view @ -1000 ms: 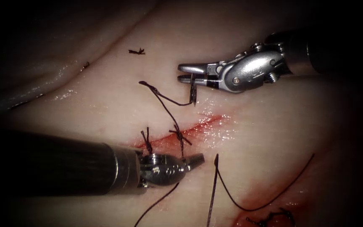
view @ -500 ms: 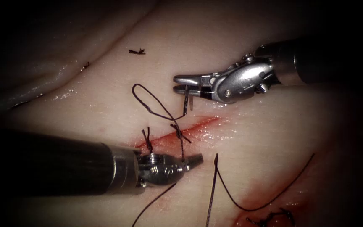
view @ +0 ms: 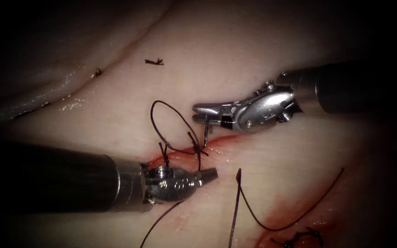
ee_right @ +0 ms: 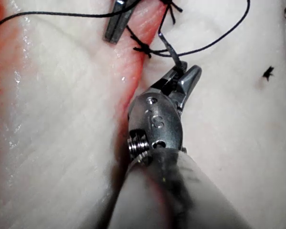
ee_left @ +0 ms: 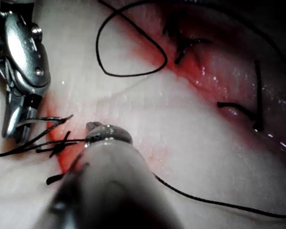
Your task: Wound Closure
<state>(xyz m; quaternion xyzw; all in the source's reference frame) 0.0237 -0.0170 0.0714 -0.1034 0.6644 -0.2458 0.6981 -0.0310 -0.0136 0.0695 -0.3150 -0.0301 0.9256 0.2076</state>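
Note:
On the tissue [view: 263, 64], the red cut [view: 228, 136] runs slantwise with two knotted stitches [view: 197, 148] across it. My right tool [view: 195, 113] is shut on the needle [view: 205, 131] near one end. The rest of the needle hangs down, its free end at the cut's upper edge beside a knot; I cannot tell whether it enters the tissue. In the right wrist view, the needle [ee_right: 168, 46] sticks out of these jaws [ee_right: 181, 78]. My left tool [view: 213, 173], just below the cut, is shut on the thread rising to the knot. A slack thread loop [view: 159, 115] lies left of the needle.
Loose thread [view: 272, 227] curves over the lower right tissue, near another knot [view: 295, 239] in red fluid. Cut thread ends [view: 154, 61] lie on the upper tissue. The left wrist view has the right tool [ee_left: 16, 126] close beside the left tool's tip [ee_left: 107, 133].
My right tool has come down and left to the cut with the needle. The thread behind it went slack and curled into a loop. The left tool has hardly moved.

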